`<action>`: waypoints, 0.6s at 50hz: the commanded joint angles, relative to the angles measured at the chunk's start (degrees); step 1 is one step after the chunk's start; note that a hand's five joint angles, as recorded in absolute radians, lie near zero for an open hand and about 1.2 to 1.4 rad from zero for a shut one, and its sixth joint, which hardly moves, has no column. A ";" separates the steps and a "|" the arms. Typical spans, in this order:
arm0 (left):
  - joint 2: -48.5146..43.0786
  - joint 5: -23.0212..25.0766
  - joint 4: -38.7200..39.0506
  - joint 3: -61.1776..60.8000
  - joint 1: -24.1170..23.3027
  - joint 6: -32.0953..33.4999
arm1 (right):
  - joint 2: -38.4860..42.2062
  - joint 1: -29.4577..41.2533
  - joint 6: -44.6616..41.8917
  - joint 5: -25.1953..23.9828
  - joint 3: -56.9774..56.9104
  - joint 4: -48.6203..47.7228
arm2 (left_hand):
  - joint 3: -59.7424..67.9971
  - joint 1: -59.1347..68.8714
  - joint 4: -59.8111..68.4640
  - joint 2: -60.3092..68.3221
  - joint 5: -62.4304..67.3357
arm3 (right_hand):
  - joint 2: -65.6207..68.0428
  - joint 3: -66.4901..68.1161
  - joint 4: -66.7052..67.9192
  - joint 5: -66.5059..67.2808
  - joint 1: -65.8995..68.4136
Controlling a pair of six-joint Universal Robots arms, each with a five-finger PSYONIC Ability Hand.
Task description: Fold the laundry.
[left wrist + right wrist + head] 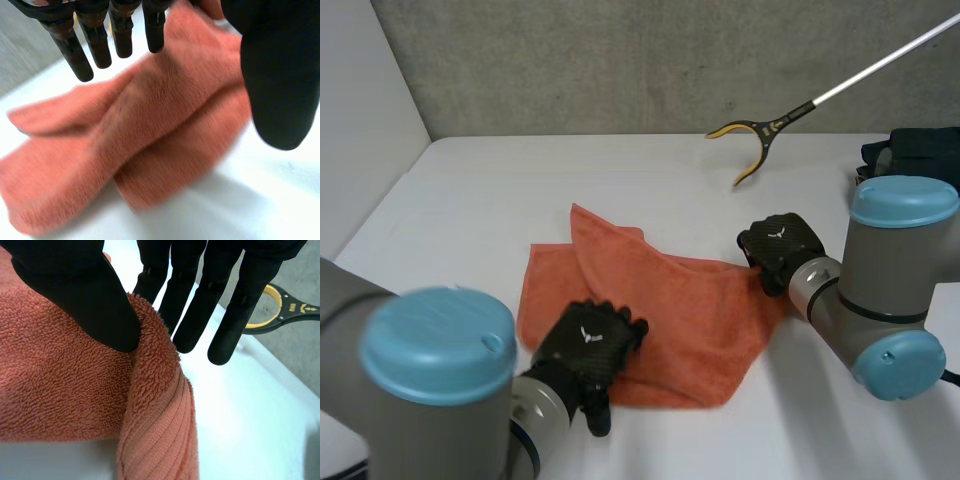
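Head view, nearest first: my left arm (438, 360) blocks the table's near left part. Just past it my left hand (588, 345) is above the near left part of the orange towel (670, 300). In the left wrist view its fingers (80, 55) reach out straight over the cloth, and the thumb (280, 80) stands well apart from them. The hand is spread wide and grips nothing.

The towel lies rumpled on the white table (470, 200), with one flap folded slantwise across it, so the layer beneath is hidden. At the towel's right end my right hand (780, 245) holds the cloth. The right wrist view shows a ridge of terry pinched between the thumb (100, 305) and the straight fingers (185, 305). I cannot tell whether that is a corner or a stretch of edge.

Farther off is a grabber tool (757, 135) with a forked black-and-yellow head. Its silver pole runs out of view, and I cannot tell whether the head touches the table. At the far right a dark bundle (920, 150) is cut off behind my right arm (895, 280); I cannot make out what it is.
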 commanded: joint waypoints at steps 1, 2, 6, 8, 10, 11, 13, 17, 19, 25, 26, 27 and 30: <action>3.82 0.06 2.10 6.28 3.85 0.22 | -7.24 0.56 -0.74 -4.23 2.22 -1.12 | -2.73 -1.83 -2.24 -2.59 -1.94 | 12.35 11.97 11.38 12.83 16.41; 3.82 0.24 4.55 7.59 6.47 0.31 | -8.21 0.73 -0.74 -5.02 2.66 -1.47 | -2.56 -1.67 -2.07 -2.43 -1.77 | 12.35 11.97 11.38 12.83 16.41; 2.42 1.37 11.22 11.20 12.02 0.40 | -14.10 0.91 -0.83 -9.41 6.44 -3.31 | -2.23 -1.33 -1.74 -2.09 -1.44 | 12.35 11.97 11.38 12.83 16.41; 0.49 2.60 13.44 12.87 13.00 0.49 | -17.51 1.52 -0.83 -11.87 8.80 -4.80 | -2.22 -1.33 -1.73 -2.09 -1.43 | 12.35 11.97 11.38 12.83 16.41; -4.58 5.23 15.54 16.28 13.70 0.49 | -19.99 2.23 -0.83 -13.28 10.22 -5.95 | -2.39 -1.49 -1.90 -2.25 -1.60 | 12.35 11.97 11.38 12.83 16.41; -6.45 6.20 15.90 17.61 13.79 0.49 | -21.30 2.66 -0.74 -13.90 10.92 -6.39 | -2.56 -1.66 -2.07 -2.42 -1.77 | 12.35 11.97 11.38 12.83 16.41; -11.53 8.92 15.73 22.08 13.96 0.58 | -25.35 3.81 -0.74 -15.22 12.59 -7.45 | -2.23 -1.33 -1.74 -2.09 -1.44 | 12.35 11.97 11.38 12.83 16.41; -20.06 11.83 13.02 28.15 15.80 0.66 | -31.06 4.34 0.05 -16.19 14.09 -7.89 | -2.39 -1.50 -1.90 -2.26 -1.60 | 12.35 11.97 11.38 12.83 16.41; -22.62 12.54 11.17 29.84 16.60 0.93 | -33.69 4.51 0.40 -16.54 14.53 -7.72 | -2.39 -1.50 -1.90 -2.26 -1.60 | 12.35 11.97 11.38 12.83 16.41; -28.78 16.84 7.65 33.00 17.48 2.60 | -36.43 5.48 1.90 -17.68 16.02 -7.80 | 2.61 3.51 3.10 2.75 3.40 | 12.35 11.97 11.38 12.83 16.41; -29.22 17.20 7.65 33.18 17.57 2.60 | -36.61 5.48 1.99 -17.68 16.11 -7.80 | 7.32 8.21 7.81 7.45 8.11 | 12.35 11.97 11.38 12.83 16.41; -29.49 17.11 7.65 33.27 17.57 2.60 | -36.61 5.13 2.07 -17.60 16.20 -7.89 | 15.02 15.92 15.51 15.16 15.81 | 12.35 11.97 11.38 12.83 16.41; -29.84 16.59 7.99 32.83 17.39 2.25 | -36.35 4.52 2.16 -17.16 16.20 -7.98 | 64.60 65.50 65.09 64.74 65.39 | 12.35 11.97 11.38 12.83 16.41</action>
